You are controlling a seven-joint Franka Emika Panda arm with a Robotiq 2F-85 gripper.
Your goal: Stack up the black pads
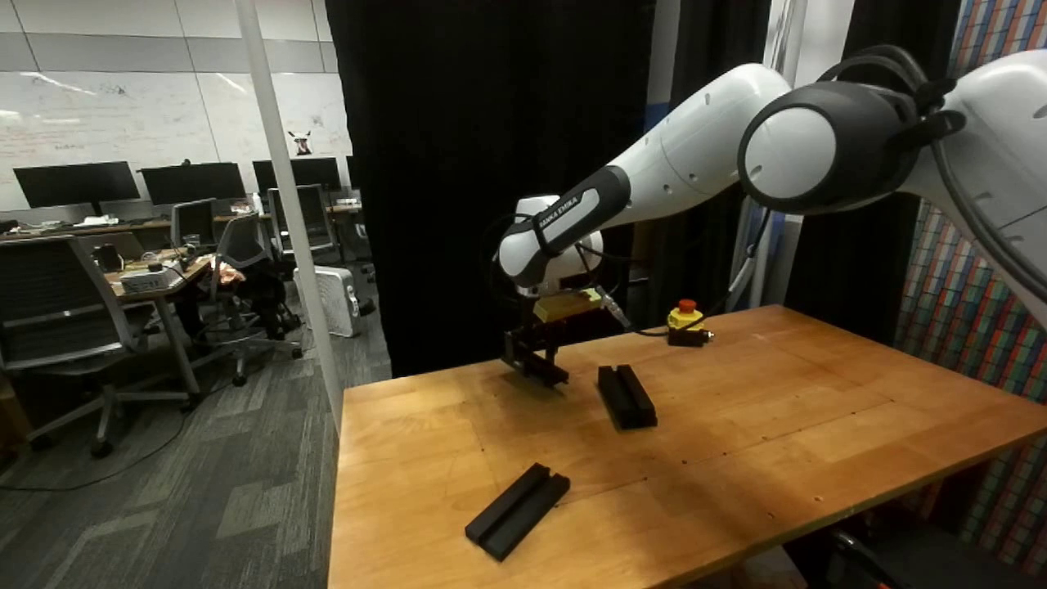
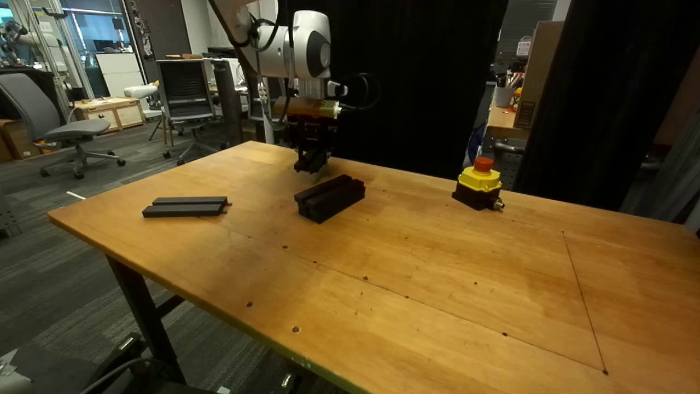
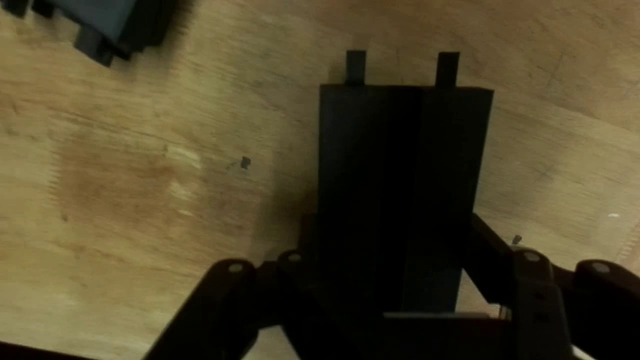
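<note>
In an exterior view the table (image 2: 437, 262) spread across the lower frame; the gripper (image 2: 313, 158) hung at upper centre, the pad stack (image 2: 331, 198) mid-frame. Closed partway, the gripper clasped a pad (image 3: 400, 170). Another pad (image 2: 183, 210) lay mid-left, the button (image 2: 480, 185) right of centre.

In an exterior view, a lone pad (image 2: 185, 207) lies on the desk (image 2: 437, 262), left of a stack of pads (image 2: 330, 198), with an emergency-stop button (image 2: 479, 183) to the stack's right. Behind the stack, another pad (image 3: 397, 185) sits in the tool (image 2: 313, 158); a curtain (image 2: 415, 82) hangs beyond.
</note>
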